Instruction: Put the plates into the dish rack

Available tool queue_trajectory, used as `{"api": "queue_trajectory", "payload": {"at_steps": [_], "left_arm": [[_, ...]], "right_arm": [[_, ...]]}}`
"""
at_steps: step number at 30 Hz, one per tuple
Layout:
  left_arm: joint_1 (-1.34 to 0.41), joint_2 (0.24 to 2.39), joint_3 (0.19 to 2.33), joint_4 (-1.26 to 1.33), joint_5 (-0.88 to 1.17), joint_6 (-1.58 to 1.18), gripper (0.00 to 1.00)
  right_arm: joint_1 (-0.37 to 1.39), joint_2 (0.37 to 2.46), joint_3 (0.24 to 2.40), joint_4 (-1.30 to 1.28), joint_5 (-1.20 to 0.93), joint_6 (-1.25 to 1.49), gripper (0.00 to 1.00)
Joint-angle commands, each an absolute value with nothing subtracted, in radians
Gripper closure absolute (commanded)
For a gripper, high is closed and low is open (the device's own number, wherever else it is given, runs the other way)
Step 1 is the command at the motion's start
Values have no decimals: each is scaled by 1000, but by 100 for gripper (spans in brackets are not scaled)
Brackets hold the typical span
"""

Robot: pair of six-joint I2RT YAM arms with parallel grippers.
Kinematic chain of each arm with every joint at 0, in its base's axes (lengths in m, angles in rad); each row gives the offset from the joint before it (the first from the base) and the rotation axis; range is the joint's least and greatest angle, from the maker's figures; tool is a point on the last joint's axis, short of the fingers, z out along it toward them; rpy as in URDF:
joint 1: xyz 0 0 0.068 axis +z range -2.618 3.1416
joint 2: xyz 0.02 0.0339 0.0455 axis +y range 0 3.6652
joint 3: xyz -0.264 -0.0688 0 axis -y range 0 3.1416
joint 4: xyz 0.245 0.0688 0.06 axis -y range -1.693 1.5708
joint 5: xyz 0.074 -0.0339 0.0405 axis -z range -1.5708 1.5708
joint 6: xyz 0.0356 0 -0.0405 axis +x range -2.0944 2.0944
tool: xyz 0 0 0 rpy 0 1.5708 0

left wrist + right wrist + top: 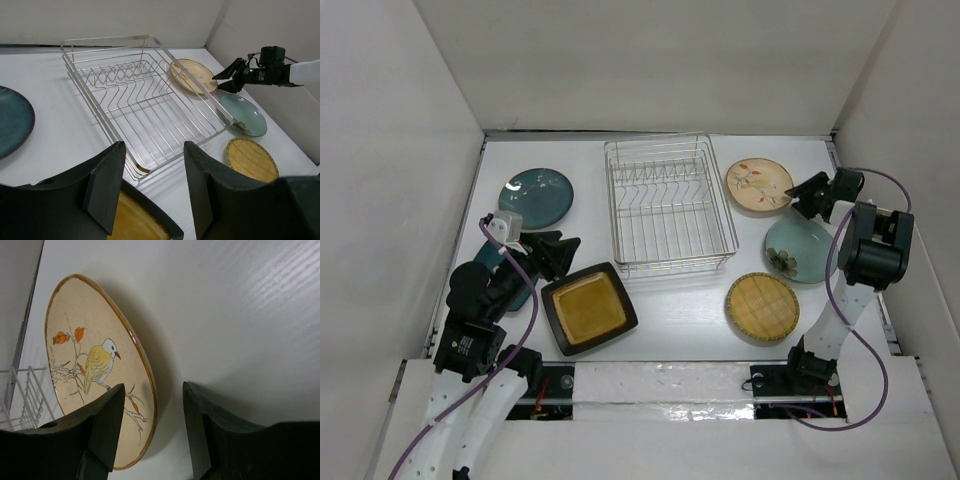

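The left end effector [565, 256] hovers half open and empty over the black square plate [588, 308]. The right end effector [791, 199], also parted and empty, sits at the rim of the tan plate [757, 184], beside the dish rack [672, 266].

Right wrist view: the right gripper [154, 390] fills the lower edge, its two dark fingers [102, 420] standing apart with nothing clamped between them. A round tan plate [95, 365] with a darker brown rim lies flat on the white counter [225, 315], painted with a yellow, white-headed bird on a bare branch with orange leaves; its right rim shows in the gap between the fingers, just beside the left one. To the left of the plate, a few white-looking wires of the dish rack [20, 395] stand at the frame's edge.
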State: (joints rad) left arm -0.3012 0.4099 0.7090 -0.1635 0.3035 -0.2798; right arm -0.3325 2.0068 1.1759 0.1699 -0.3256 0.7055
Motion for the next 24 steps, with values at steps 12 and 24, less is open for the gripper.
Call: {"api": "queue_trajectory", "payload": {"at_steps": [12,24], "left_arm": [[-304,410,718,-129,268,-264,53],[-304,411,718,-130,261,-262,53]], "right_arm": [[-333,2190,1361,199,-555,746,62],[-342,1938,1164,563,-404,883,100]]}}
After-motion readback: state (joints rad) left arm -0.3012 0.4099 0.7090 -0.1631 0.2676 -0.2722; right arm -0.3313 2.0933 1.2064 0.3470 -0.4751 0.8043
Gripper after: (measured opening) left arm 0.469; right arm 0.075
